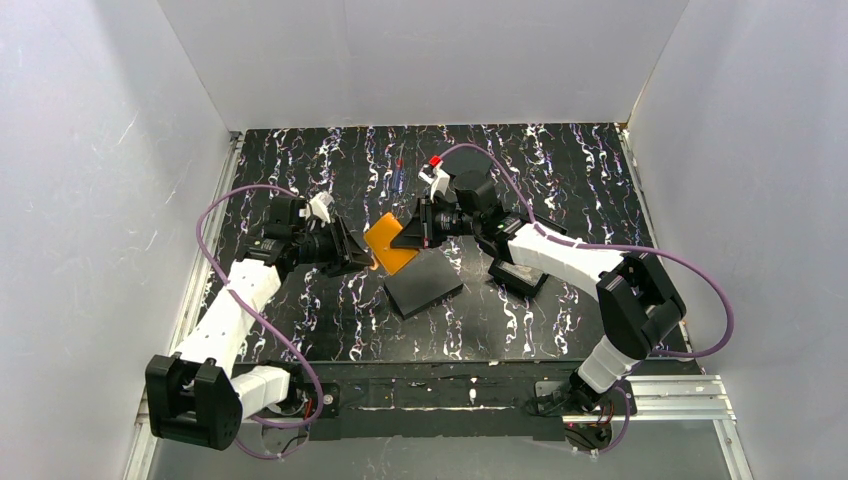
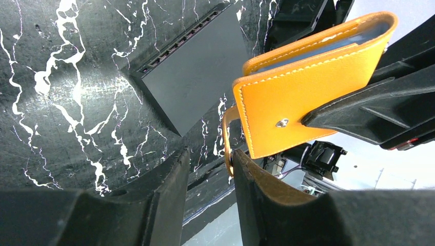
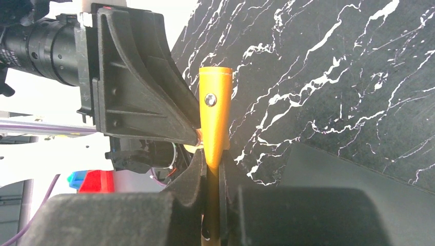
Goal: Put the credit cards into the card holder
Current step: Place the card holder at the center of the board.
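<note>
The orange card holder (image 1: 389, 246) hangs closed above the middle of the table. My right gripper (image 1: 418, 232) is shut on its right edge. In the right wrist view the holder (image 3: 215, 107) stands edge-on, clamped between the fingers of the right gripper (image 3: 213, 163). My left gripper (image 1: 362, 258) is open at the holder's left edge. In the left wrist view the holder (image 2: 302, 97) fills the upper right, and its thin clasp tab (image 2: 226, 136) lies against the inner tip of one finger of the left gripper (image 2: 210, 154). I can make out no loose credit cards.
A flat black rectangle (image 1: 425, 286) lies on the marbled table (image 1: 330, 170) just below the holder, and shows in the left wrist view (image 2: 195, 77) too. A second black rectangle (image 1: 518, 276) lies under my right arm. White walls enclose three sides.
</note>
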Robot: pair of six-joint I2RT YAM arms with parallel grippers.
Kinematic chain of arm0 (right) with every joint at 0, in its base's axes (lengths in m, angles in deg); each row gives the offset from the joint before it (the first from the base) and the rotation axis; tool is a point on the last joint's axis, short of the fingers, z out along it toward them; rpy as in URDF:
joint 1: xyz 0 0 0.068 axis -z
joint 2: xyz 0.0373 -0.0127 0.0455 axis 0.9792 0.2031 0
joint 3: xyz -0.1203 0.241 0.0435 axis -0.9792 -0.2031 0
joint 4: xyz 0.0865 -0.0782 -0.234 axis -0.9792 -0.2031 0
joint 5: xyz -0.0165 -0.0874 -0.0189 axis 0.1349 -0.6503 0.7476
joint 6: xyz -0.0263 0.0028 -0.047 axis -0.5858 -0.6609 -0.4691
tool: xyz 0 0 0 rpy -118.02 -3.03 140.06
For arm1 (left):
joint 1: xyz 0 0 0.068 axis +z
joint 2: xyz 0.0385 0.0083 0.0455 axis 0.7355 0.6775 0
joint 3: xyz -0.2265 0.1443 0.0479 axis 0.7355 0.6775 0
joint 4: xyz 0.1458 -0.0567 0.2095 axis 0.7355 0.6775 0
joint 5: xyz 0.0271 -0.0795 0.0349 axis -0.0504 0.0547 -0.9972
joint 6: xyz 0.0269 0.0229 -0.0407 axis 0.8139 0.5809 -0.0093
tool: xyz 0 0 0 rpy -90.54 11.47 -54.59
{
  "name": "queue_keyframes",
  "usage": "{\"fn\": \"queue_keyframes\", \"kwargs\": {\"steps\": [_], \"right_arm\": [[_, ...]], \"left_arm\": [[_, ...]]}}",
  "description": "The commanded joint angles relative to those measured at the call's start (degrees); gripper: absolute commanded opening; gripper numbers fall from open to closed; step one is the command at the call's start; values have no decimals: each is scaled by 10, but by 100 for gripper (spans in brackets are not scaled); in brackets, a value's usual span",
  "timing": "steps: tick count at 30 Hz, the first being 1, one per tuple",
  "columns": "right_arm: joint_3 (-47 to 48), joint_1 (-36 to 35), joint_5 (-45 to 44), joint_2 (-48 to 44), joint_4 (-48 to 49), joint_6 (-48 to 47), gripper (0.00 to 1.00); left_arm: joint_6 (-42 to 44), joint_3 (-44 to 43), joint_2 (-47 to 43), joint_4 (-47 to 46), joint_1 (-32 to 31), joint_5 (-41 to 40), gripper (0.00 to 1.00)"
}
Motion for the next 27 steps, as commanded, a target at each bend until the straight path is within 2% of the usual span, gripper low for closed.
{"fn": "queue_keyframes", "kwargs": {"steps": [1, 6, 9, 11, 13, 17, 23, 27], "right_arm": [[14, 0, 19, 1, 52, 15, 1], [9, 0, 26, 3, 62, 23, 1], [5, 0, 30, 12, 75, 31, 1], [1, 0, 32, 23, 89, 40, 2], [3, -2, 34, 47, 110, 49, 17], [40, -18, 28, 127, 124, 58, 37], [145, -50, -5, 266, 89, 53, 44], [214, -64, -40, 311, -3, 6, 47]], "left_arm": [[18, 7, -11, 16, -1, 11, 34], [10, 17, -4, -8, 0, 51, 30], [16, 15, -13, 0, 0, 48, 17], [32, 0, -22, 35, 0, 15, 0], [50, -15, -31, 89, 1, -40, 0], [46, -22, -44, 171, 1, -160, 0], [38, 7, -22, 180, 6, -214, 0], [38, 18, 7, 160, 11, -229, 0]]}}
